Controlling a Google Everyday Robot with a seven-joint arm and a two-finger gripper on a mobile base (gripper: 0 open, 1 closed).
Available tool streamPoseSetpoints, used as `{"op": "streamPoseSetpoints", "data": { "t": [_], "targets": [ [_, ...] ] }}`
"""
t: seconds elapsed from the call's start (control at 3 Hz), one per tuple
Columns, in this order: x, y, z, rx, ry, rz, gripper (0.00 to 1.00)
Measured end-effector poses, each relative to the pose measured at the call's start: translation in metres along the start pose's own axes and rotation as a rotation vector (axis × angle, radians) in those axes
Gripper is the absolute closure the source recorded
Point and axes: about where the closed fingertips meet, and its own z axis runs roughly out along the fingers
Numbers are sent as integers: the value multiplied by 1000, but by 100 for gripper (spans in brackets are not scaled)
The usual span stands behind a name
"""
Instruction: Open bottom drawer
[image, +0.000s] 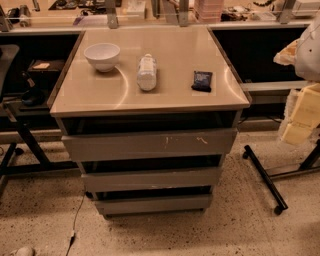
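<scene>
Bottom drawer (155, 204) closed, lowest beneath the front edge of the surface (175, 96); gripper at the right edge of the view, its grip untellable

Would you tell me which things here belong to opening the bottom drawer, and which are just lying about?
Job: bottom drawer; gripper, at the right edge, away from it.
Lying about: bowl, bottle, dark packet, top drawer, middle drawer.
</scene>
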Motion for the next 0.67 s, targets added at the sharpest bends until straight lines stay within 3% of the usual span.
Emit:
{"op": "streamPoseSetpoints", "data": {
  "t": [0.67],
  "targets": [
    [-6, -5, 22, 7, -11, -19, 0]
  ]
}}
